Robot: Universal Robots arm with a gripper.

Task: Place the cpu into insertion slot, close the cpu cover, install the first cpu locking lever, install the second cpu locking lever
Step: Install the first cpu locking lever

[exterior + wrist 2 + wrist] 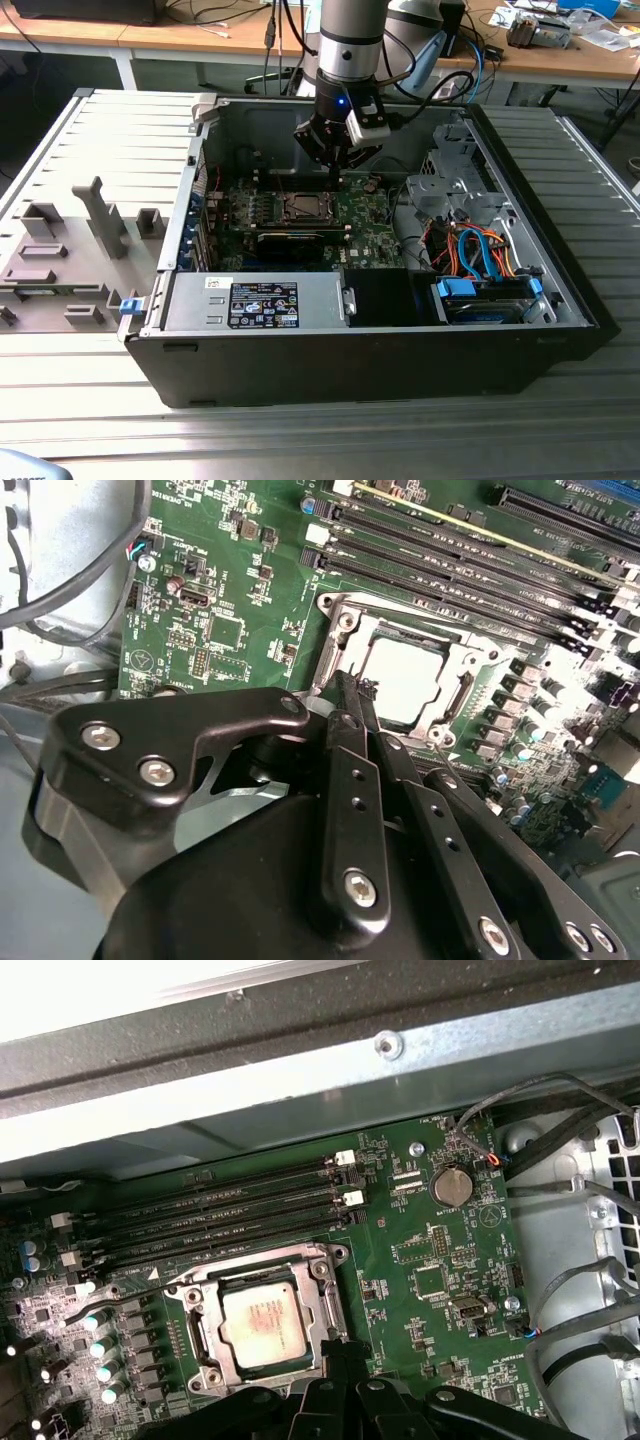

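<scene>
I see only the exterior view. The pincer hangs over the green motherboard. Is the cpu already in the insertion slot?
Observer: Yes. In both wrist views the cpu lies flat in the insertion slot.
Operator: Is the cpu cover down?
Observer: In the first wrist view the cpu cover appears to lie down, framing the chip.
Operator: Where exactly is the pincer tip?
Observer: In the second wrist view the pincer is shut, its tip at the cover's edge, beside the cpu.
</scene>
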